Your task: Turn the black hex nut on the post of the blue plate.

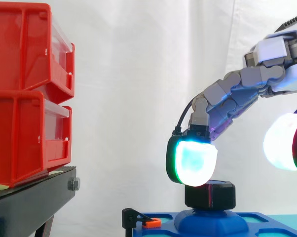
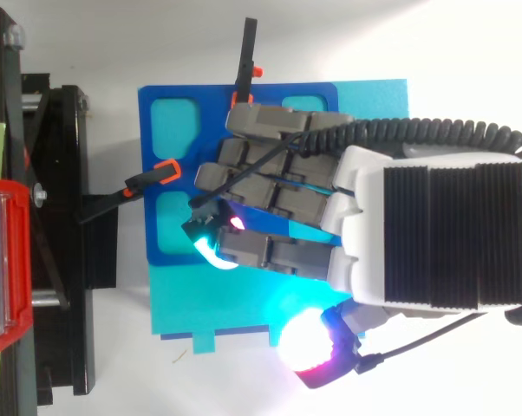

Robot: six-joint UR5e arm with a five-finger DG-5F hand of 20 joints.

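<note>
A robot hand (image 1: 237,91) reaches in from 3 o'clock in the side view, its fingers bent in an arc and slanting down to the left. One glowing cyan-white fingertip pad (image 1: 192,159) rests at the upper left edge of the black hex nut (image 1: 210,195); whether it presses on the nut or hangs just in front of it cannot be told. The nut sits upright on the raised post base (image 1: 210,220) of the blue plate (image 2: 192,152), its turning axis vertical, at about 5 o'clock from that pad. The thumb pad (image 1: 281,140) glows white at about 2 o'clock from the nut, well apart from it, so the hand is spread and nothing is clasped. From above, the hand (image 2: 278,186) lies over the plate's middle, covering the nut.
</note>
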